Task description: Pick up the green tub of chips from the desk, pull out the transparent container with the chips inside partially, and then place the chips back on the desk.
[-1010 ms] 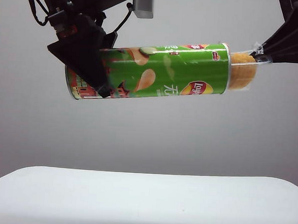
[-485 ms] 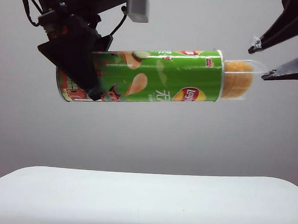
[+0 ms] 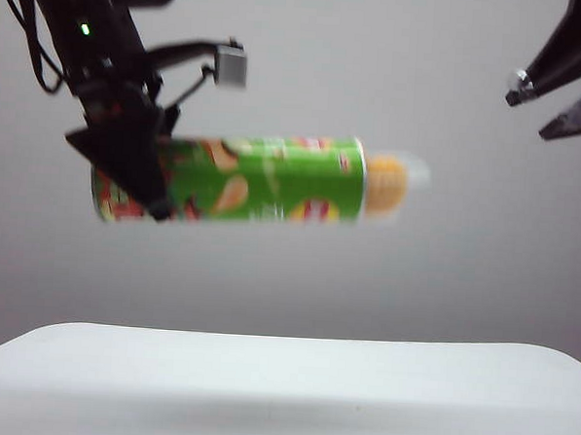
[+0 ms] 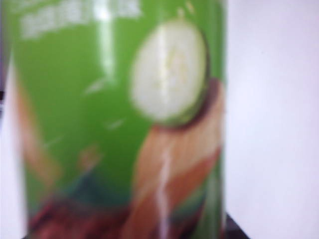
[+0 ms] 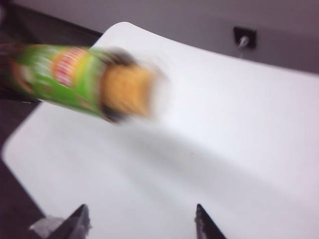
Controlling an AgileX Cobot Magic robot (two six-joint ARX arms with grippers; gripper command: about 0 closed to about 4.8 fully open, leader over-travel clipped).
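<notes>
Green tub of chips [image 3: 263, 180] hangs level above the white table [image 3: 282, 388], clamped at its left end in my left claw [image 3: 137, 166]; chips [image 3: 387, 184] protrude rightward. My right claw [image 3: 559, 105] gapes apart, empty.

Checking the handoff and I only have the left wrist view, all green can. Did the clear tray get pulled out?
Observer: Yes, partly. The clear tray with chips sticks out of the can on the exterior view.
Operator: Right pincer on it?
Observer: No. The right pincer is open, off to the side, apart from the tray.
Operator: Can on the desk?
Observer: No, the left pincer holds it in the air above the desk.
</notes>
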